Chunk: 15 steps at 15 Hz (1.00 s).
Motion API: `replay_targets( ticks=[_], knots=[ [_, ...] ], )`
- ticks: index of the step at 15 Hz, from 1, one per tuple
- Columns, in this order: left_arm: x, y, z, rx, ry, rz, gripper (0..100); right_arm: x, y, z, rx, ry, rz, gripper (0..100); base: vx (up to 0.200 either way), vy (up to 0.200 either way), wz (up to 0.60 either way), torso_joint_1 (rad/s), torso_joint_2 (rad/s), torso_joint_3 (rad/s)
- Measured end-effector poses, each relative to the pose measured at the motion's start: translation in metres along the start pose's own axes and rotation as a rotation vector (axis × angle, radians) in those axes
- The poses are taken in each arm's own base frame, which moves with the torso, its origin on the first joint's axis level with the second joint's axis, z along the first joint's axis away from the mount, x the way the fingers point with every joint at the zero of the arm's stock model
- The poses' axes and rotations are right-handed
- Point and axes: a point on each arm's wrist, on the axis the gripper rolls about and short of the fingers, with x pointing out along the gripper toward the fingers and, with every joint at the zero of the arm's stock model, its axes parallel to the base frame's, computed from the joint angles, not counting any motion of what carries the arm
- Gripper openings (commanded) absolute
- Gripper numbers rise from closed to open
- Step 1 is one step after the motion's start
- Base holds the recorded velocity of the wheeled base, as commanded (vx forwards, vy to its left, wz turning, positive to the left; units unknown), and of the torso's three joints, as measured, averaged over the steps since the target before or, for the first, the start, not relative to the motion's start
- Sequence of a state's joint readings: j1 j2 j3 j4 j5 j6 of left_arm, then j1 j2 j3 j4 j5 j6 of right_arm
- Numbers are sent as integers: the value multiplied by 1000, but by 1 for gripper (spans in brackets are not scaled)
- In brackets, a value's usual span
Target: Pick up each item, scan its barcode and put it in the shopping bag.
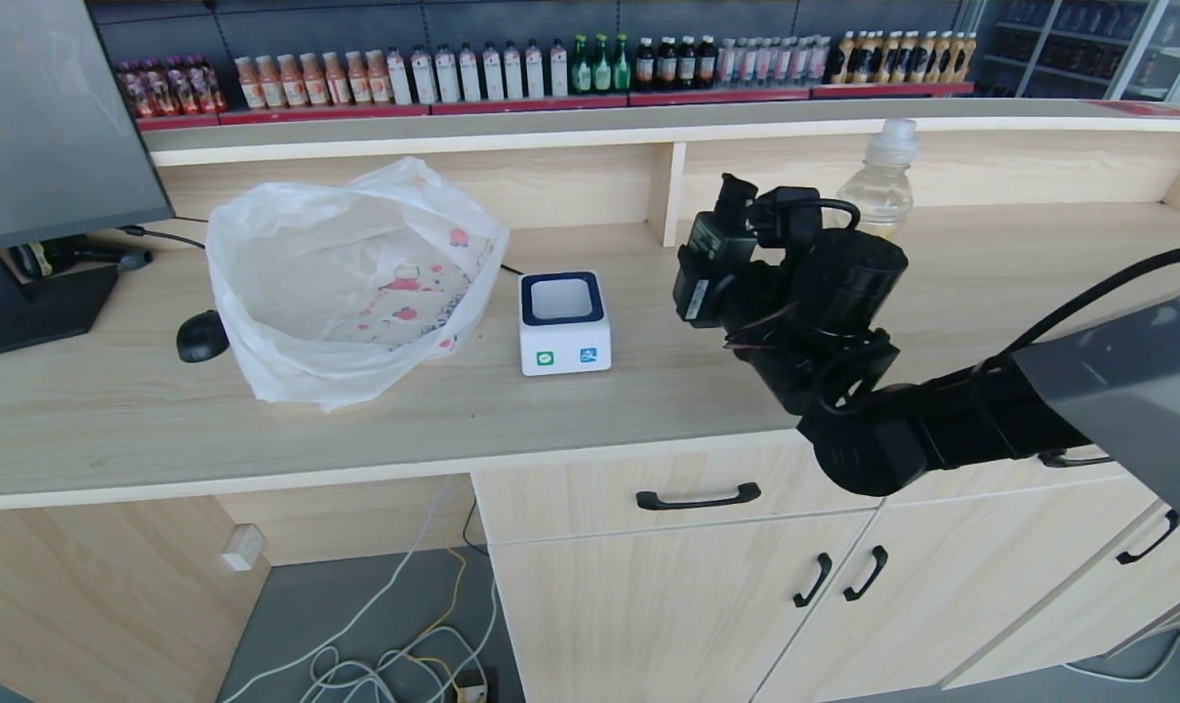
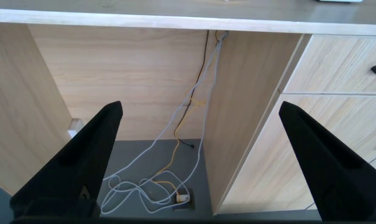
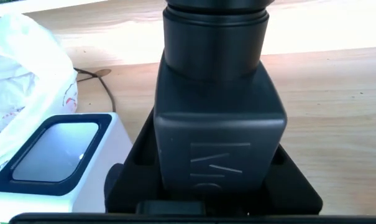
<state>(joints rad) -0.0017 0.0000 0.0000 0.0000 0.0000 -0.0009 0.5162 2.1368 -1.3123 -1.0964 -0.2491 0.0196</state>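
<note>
1. The right gripper (image 3: 215,186) has hold of a dark bottle (image 3: 219,118). Its fingers (image 3: 137,177) are closed against two sides of the square body.
2. The dark bottle is held above the counter (image 1: 111,410), right of the middle. Its round cap points toward the back edge.
3. The scanner (image 1: 564,322) sits mid-counter with its window facing up, just left of the held bottle.
4. The bag (image 1: 355,273) stands left of the scanner and close beside it, with its mouth open upward. I cannot tell what is inside.
5. A mouse (image 1: 202,337) lies at the bag's left side, toward the counter's left end.
6. A clear bottle (image 1: 880,181) stands upright near the back edge on the right half, partly hidden behind the right arm.
7. A monitor (image 1: 53,117) stands at the left end.
8. The left gripper (image 2: 200,104) is held in front of the counter, a little above the height of its top. Its fingers (image 2: 82,162) are spread wide with nothing between them, and it faces the open bay where cables (image 2: 156,186) lie on the floor.
</note>
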Motion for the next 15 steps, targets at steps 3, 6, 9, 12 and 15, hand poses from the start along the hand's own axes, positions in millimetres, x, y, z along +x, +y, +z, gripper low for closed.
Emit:
replay_targets(
  ticks=[3, 6, 9, 12, 15],
  knots=[
    [0, 0, 0, 0, 0, 1, 100, -29, -1, 7, 22, -56, 28, 0, 0, 0, 0, 0, 0, 0],
    [0, 0, 0, 0, 0, 0, 100, -71, -4, 9, 32, -37, 54, 0, 0, 0, 0, 0, 0, 0],
    [0, 0, 0, 0, 0, 0, 100, -117, -8, 19, 45, -25, 88, 0, 0, 0, 0, 0, 0, 0],
    [0, 0, 0, 0, 0, 0, 100, -148, -14, 27, 66, -17, 127, 0, 0, 0, 0, 0, 0, 0],
    [0, 0, 0, 0, 0, 1, 100, -170, -19, 35, 96, -10, 188, 0, 0, 0, 0, 0, 0, 0]
  ],
)
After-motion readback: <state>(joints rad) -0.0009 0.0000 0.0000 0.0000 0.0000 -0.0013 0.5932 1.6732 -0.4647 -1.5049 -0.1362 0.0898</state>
